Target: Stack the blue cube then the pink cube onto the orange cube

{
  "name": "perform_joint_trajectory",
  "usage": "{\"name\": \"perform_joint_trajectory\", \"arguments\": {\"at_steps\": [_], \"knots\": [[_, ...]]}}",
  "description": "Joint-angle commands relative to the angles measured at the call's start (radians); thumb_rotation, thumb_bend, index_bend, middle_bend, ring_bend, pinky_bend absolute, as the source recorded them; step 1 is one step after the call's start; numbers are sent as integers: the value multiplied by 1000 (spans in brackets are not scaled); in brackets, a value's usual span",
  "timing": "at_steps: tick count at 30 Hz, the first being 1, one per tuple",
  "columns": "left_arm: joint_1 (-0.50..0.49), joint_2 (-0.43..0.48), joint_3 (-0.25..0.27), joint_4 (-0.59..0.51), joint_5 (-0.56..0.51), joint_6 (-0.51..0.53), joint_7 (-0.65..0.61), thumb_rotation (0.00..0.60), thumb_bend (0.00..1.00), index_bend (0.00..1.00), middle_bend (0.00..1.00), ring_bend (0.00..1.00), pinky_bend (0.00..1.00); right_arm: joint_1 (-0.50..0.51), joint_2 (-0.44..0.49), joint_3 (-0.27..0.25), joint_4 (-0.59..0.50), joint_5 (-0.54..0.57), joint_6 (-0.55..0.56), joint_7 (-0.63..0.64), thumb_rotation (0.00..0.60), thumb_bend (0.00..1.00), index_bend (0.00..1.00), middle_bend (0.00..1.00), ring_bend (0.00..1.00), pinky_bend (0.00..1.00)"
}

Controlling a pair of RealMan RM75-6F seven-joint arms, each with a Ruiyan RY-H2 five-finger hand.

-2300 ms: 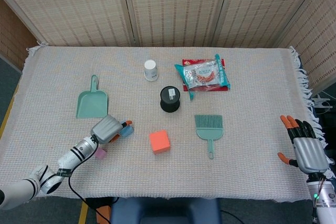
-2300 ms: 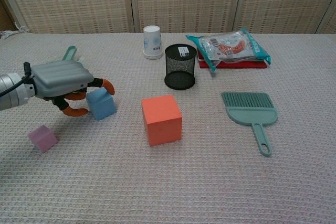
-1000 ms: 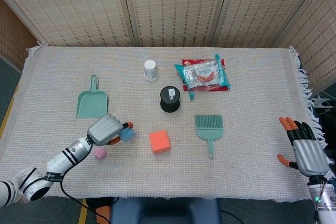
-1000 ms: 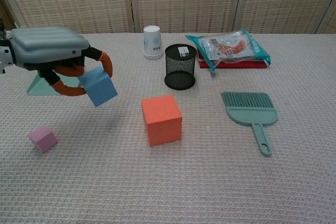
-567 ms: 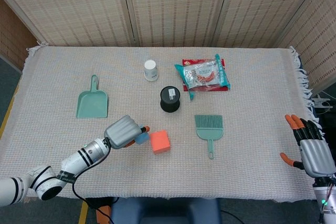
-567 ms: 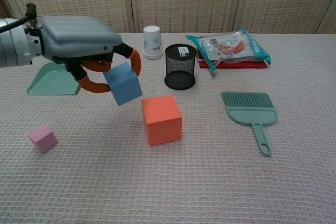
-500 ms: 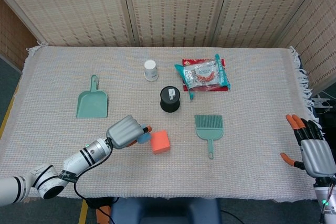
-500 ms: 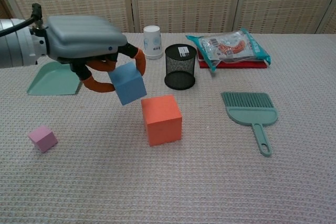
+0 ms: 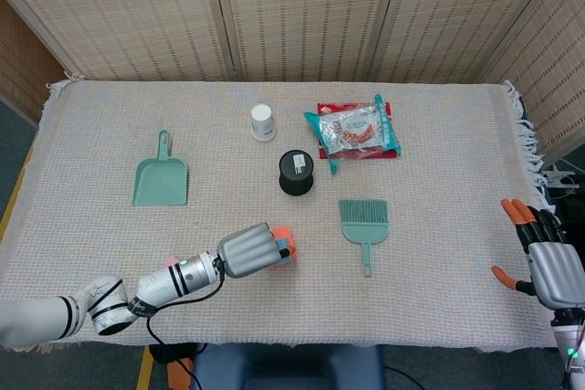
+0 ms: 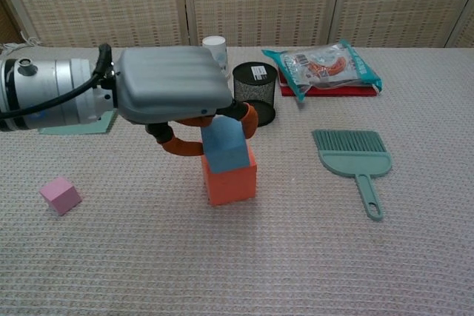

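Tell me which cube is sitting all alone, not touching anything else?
The pink cube. It sits by itself on the cloth at the left, while the blue cube is on the orange cube with the left hand around it.

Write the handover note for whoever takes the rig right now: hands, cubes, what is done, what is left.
Left robot hand: holds the blue cube, which sits on or just above the orange cube; not released.
Right robot hand: open, idle at the table's right edge, holding nothing.
Pink cube: on the cloth, left of the stack, untouched.
Done: blue cube carried onto the orange one.
Left: let go of blue, fetch pink, set it on top.
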Motion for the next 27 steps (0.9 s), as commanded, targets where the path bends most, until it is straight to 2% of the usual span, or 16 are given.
{"name": "perform_joint_trajectory", "arguments": {"at_steps": [1, 11, 27], "knots": [[-12, -9, -7, 11, -1, 3, -22, 600, 451, 570, 1000, 1000, 1000, -1, 1, -3, -2, -4, 1, -1, 600, 95, 0, 0, 0, 0], [-31, 8, -22, 9, -86, -65, -69, 600, 453, 602, 1000, 1000, 1000, -4, 5, 0, -5, 0, 3, 1, 600, 94, 0, 0, 0, 0], [-53, -26, -8, 66, -89, -78, -70, 600, 452, 608, 1000, 1000, 1000, -10, 10, 0, -7, -5, 13, 5, 600, 94, 0, 0, 0, 0]]}}
